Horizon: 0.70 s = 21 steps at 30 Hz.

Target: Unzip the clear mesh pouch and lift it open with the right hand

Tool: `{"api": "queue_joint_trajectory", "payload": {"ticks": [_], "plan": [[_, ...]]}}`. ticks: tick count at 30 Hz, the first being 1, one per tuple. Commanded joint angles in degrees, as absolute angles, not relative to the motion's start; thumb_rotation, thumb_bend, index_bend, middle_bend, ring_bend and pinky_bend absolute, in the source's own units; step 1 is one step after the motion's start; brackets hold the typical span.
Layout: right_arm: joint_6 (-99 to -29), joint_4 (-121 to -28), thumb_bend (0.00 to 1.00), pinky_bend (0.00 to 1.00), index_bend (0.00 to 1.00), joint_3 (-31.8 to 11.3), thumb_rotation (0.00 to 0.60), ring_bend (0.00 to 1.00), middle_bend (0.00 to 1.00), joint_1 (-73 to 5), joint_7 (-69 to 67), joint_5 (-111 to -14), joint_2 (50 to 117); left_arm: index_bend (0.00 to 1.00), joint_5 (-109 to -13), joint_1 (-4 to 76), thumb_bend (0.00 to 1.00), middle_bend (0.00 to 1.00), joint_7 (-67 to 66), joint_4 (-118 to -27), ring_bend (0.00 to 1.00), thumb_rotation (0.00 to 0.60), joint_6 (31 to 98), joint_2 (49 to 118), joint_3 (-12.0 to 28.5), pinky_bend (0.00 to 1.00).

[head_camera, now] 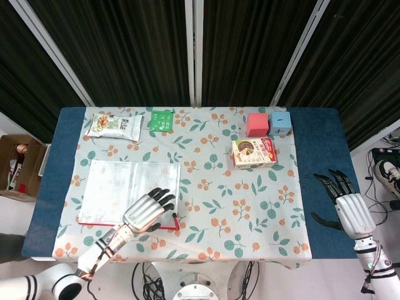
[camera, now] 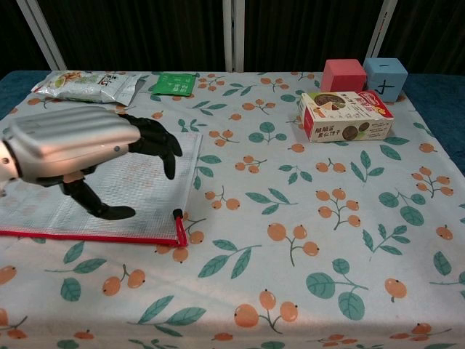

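Observation:
The clear mesh pouch (head_camera: 119, 187) (camera: 43, 211) lies flat on the left half of the table, its red zipper edge toward me and the black zipper pull (head_camera: 174, 216) (camera: 176, 214) at its near right corner. My left hand (head_camera: 147, 210) (camera: 80, 145) hovers over the pouch's near right part, fingers spread and slightly curled, holding nothing. Its thumb hangs close above the mesh, left of the pull. My right hand (head_camera: 345, 203) is off the table's right edge, fingers apart, empty; the chest view does not show it.
A snack bag (head_camera: 114, 125) and a green packet (head_camera: 161, 119) lie at the back left. A red cube (head_camera: 257, 124), a blue cube (head_camera: 280, 122) and a biscuit box (head_camera: 253, 152) stand at the back right. A floral cloth (head_camera: 237, 212) covers the table.

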State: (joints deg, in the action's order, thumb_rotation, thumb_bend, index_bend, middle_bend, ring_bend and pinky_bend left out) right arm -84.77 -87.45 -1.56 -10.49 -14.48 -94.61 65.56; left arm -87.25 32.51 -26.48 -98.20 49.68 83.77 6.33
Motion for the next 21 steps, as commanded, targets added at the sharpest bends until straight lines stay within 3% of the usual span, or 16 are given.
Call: {"api": "queue_joint_trajectory", "payload": {"ticks": [1,11,21], "plan": [[-85.0,-87.1,0.09,0.0,0.12,-1.4,0.6,0.0,0.17,-10.2,-14.9,-94.4,65.6,0.36,-84.4,35.2,0.23,0.16,-29.4,-95.5,0.1,0.6,47.3,87.1,7.1,0.17],[-85.9,-85.7,0.09,0.0,0.12,-1.0,0.6,0.0,0.17,-9.5,-16.4,-94.4,65.9,0.4,-77.6,37.5,0.23,0.16,-38.1,-92.0,0.1,0.6,47.1,91.1,5.8,0.17],[-86.8,-85.0,0.09,0.0,0.12,-0.5,0.6,0.0,0.17,-8.8,-17.2,-94.7,66.0,0.41,-75.0,39.7,0.24,0.16,-38.4,-90.9,0.1,0.6,47.3,93.8,4.8,0.17]]}}
